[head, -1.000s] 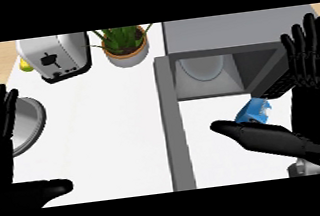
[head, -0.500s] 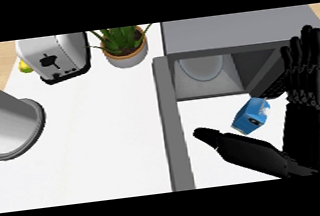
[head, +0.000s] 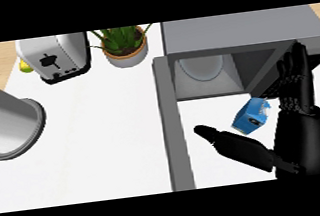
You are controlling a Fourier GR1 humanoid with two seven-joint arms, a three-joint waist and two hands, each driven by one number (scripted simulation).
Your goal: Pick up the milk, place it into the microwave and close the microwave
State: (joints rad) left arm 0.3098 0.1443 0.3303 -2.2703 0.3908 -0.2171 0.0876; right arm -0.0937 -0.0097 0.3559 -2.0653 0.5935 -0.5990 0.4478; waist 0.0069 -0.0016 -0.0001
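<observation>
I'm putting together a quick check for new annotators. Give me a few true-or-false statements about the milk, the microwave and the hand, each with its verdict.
1. The microwave has its door open. True.
2. The milk is already inside the microwave. False: it is outside, in front of the opening, between the right hand's thumb and fingers.
3. The right hand's fingers are curled round the milk. False: they are straight, pointing toward the microwave.
4. The toaster stands to the left of the potted plant. True.
</observation>
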